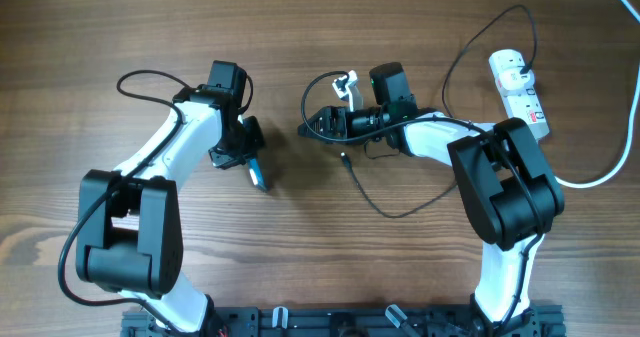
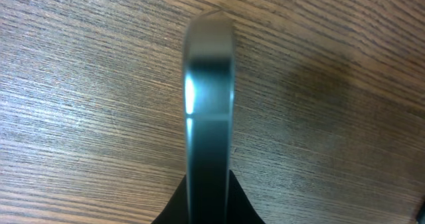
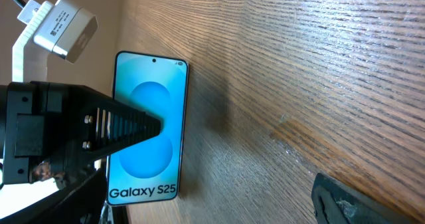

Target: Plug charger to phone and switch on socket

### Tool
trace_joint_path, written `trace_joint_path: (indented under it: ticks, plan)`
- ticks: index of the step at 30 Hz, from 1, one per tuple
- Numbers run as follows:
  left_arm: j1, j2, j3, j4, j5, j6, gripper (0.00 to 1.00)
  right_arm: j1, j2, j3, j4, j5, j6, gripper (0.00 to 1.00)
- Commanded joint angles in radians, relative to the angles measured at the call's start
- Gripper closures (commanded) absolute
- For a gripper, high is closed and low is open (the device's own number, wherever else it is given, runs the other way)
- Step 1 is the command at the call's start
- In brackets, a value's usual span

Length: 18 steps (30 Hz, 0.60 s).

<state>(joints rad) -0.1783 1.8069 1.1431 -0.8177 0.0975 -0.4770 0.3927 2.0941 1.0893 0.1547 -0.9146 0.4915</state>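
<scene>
From overhead, the left gripper (image 1: 250,157) is clamped on the phone (image 1: 259,170) and holds it on edge just over the worktop (image 1: 120,37), left of centre. Across the gap, the right gripper (image 1: 305,127) points towards it, jaws apart with nothing between them. The charger (image 1: 400,215) trails its black cable over the wood in a loose loop. Its plug tip (image 1: 345,160) lies on the worktop just below the right gripper, touching neither the gripper nor the phone. Far right, the socket (image 1: 530,102) sits at an angle with the white adapter plugged into its upper end. You cannot tell from here how its switches are set.

On the left wrist view, the phone (image 2: 209,84) fills the middle, seen thin edge on, teal and blurred. The left gripper (image 2: 209,211) pinches it at the bottom of the picture, with bare wood grain on both sides.

The right wrist view shows the phone (image 3: 156,84) screen-on, blue, reading "Galaxy S25". The right gripper (image 3: 239,154) is spread wide. One finger (image 3: 119,127) sits low in the left corner, and the other sits low in the right corner.
</scene>
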Motion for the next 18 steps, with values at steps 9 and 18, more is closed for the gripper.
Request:
trace_joint_path:
  ticks: [9,18]
  plan:
    - [0.013,0.007,0.015,-0.01,0.07,-0.003,0.83,-0.004,0.006,-0.003,0.002,0.084,-0.026,0.0]
    - [-0.005,0.008,0.012,-0.006,0.066,-0.003,0.83,-0.004,0.006,-0.003,0.002,0.084,-0.025,0.0]
